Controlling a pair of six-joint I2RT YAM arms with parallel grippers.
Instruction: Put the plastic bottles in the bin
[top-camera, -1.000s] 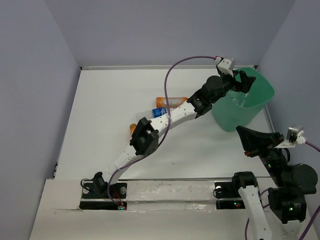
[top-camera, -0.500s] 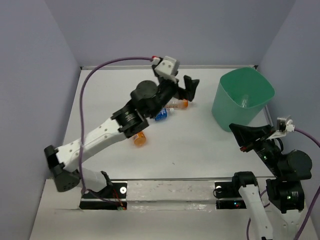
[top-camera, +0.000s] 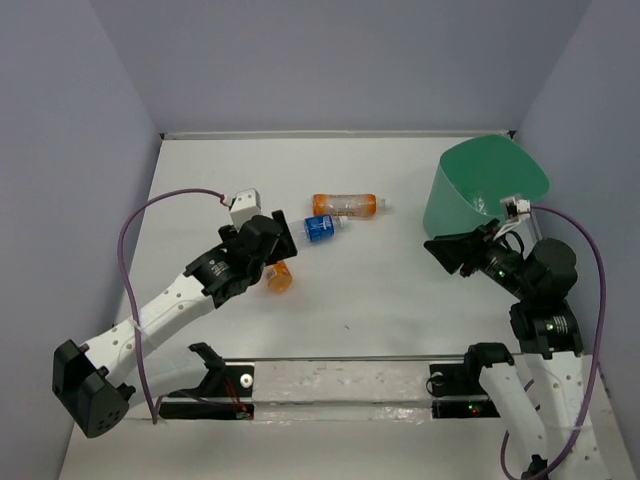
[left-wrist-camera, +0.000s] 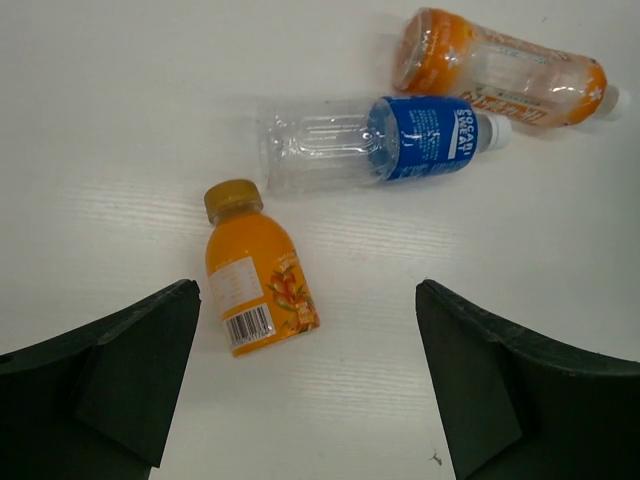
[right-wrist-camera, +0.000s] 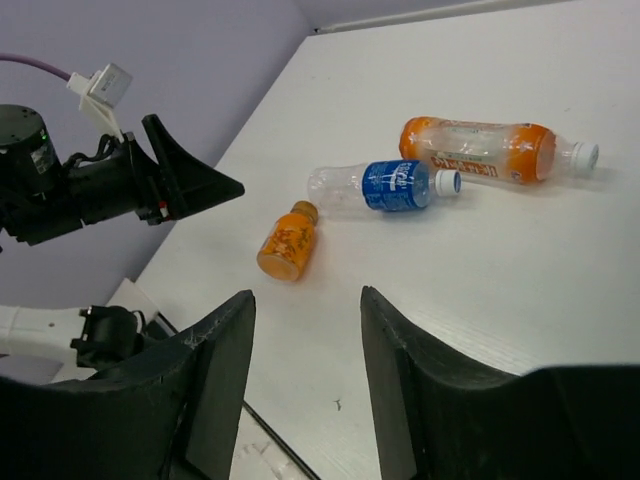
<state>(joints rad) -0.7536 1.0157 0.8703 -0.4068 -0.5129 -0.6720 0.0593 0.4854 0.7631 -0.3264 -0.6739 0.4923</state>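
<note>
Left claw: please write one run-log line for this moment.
left claw open, facing small orange bottle | right claw open, empty | bin upright

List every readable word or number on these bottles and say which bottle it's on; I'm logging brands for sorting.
"POCARI SWEAT": on the blue-labelled clear bottle.
small orange bottle: barcode and fine print, too small to read.
long orange-tinted bottle: label print blurred, unreadable.
</note>
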